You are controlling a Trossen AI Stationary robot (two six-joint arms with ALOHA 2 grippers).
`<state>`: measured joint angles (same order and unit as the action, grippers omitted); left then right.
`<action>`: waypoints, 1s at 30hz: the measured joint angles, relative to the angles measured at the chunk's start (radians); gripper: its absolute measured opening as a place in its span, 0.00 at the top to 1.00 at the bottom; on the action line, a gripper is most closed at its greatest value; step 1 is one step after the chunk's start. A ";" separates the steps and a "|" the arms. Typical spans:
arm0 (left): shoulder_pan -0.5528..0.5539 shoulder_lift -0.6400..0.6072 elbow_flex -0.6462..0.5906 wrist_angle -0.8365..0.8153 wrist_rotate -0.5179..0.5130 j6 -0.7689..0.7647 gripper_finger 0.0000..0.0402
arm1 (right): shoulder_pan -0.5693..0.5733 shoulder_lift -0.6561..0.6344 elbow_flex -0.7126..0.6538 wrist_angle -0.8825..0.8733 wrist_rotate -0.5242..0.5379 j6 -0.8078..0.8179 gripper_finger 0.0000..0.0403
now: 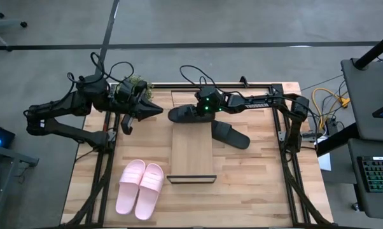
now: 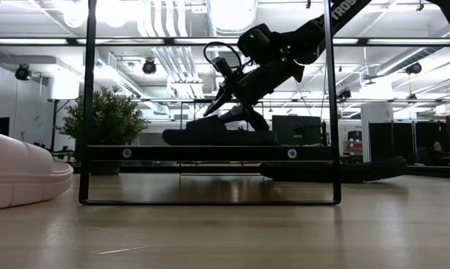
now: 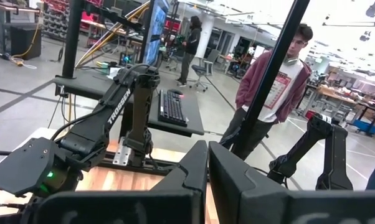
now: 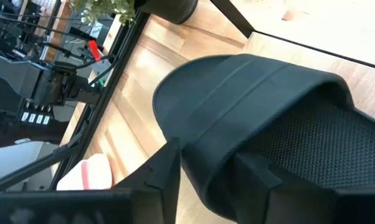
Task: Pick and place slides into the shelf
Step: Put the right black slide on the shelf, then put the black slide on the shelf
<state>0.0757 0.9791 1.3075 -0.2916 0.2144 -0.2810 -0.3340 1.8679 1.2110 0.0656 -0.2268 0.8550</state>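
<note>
Release step: my right gripper [image 1: 190,112] stood part-open astride the black slide [image 1: 184,114] on the shelf [image 1: 193,156]; next, lift clear.

"trossen" on the right arm [image 3: 116,109], low view shows "tros"

**Surfaces and what rests on them**

Wooden table [image 1: 255,172] carries the shelf [image 1: 191,152], set lengthwise at its centre. One black slide [image 1: 184,114] lies on the shelf's far end. Second black slide [image 1: 230,135] lies on the table just right of the shelf. Pink pair [image 1: 140,188] lies side by side near the front left.
</note>
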 joint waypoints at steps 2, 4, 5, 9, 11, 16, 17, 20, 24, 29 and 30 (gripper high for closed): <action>0.000 0.000 0.000 0.000 0.006 0.000 1.00 | 0.000 0.000 0.000 0.000 0.000 0.000 0.70; 0.000 0.000 0.000 0.000 0.015 0.000 1.00 | 0.000 0.000 0.000 0.000 0.000 0.000 0.68; 0.000 0.000 0.000 0.000 0.017 0.000 1.00 | 0.000 0.000 0.000 0.000 0.000 0.000 0.67; 0.000 0.000 0.000 0.000 0.017 0.000 1.00 | -0.009 0.000 0.000 -0.005 0.018 0.012 0.66; 0.000 0.000 0.000 0.000 0.017 -0.001 1.00 | -0.012 0.000 0.000 -0.021 0.041 0.038 0.65; 0.000 0.000 0.000 0.000 0.017 -0.001 1.00 | -0.019 0.000 0.000 -0.066 0.045 0.063 0.62; 0.001 0.000 0.000 0.000 0.018 -0.001 1.00 | -0.019 0.000 0.000 -0.072 0.044 0.054 0.61; 0.001 0.000 0.000 0.000 0.018 -0.001 1.00 | -0.022 0.000 0.000 -0.077 0.045 0.046 0.59; 0.001 0.000 0.000 0.000 0.018 -0.001 1.00 | -0.022 0.000 0.000 -0.078 0.044 0.052 0.57; 0.001 0.000 0.000 -0.001 0.018 -0.001 1.00 | -0.026 -0.001 0.000 -0.078 0.018 0.049 0.54; 0.001 0.000 0.000 -0.001 0.018 -0.001 1.00 | -0.026 -0.003 0.000 -0.079 0.010 0.045 0.54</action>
<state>0.0765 0.9791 1.3075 -0.2926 0.2329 -0.2817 -0.3603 1.8651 1.2106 -0.0132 -0.2163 0.9004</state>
